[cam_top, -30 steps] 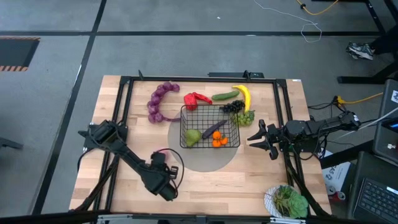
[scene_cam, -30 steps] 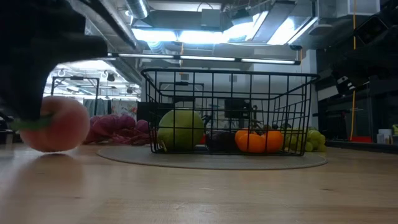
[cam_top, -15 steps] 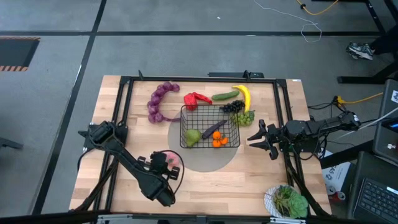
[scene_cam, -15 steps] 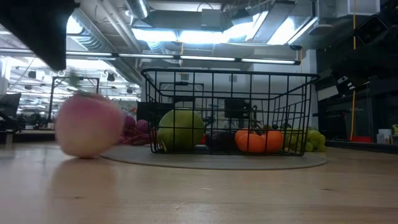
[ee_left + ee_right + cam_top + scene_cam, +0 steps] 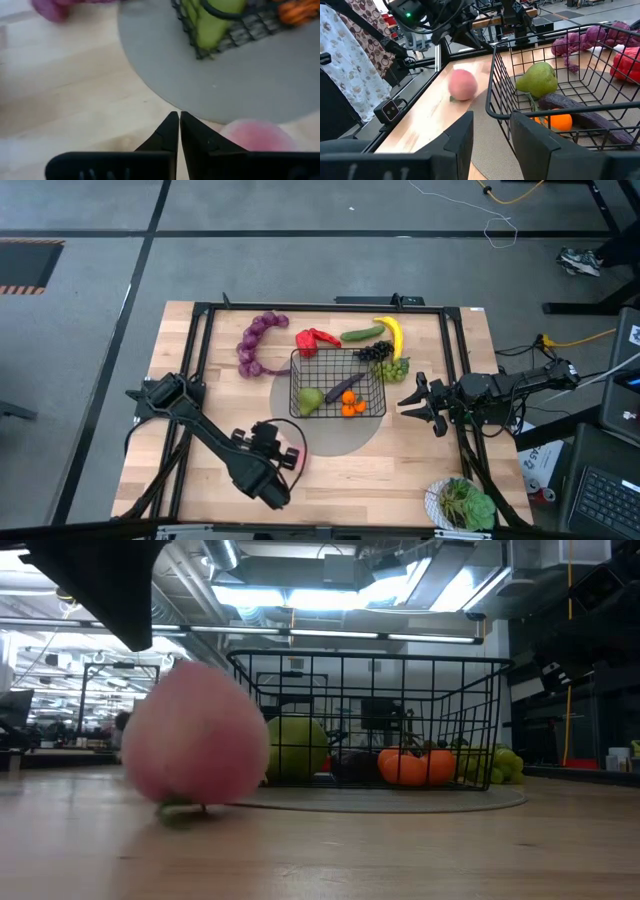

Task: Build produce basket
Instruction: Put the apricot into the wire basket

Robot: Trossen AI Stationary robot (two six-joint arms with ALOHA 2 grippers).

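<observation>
Lying loose on the wooden table [image 5: 400, 470], a pink peach [image 5: 293, 453] rests at about seven o'clock from the black wire basket [image 5: 337, 382], just off the grey mat [image 5: 330, 442]. The left gripper [image 5: 179, 131] hangs right beside it, its jaws pinched together on nothing, likely poised for a grasp. Inside the basket sit a pear [image 5: 311, 399], an eggplant [image 5: 344, 387] and oranges [image 5: 351, 407]. At three o'clock of the basket, the right gripper [image 5: 412, 404] waits with jaws partly apart, empty, clear of the work.
</observation>
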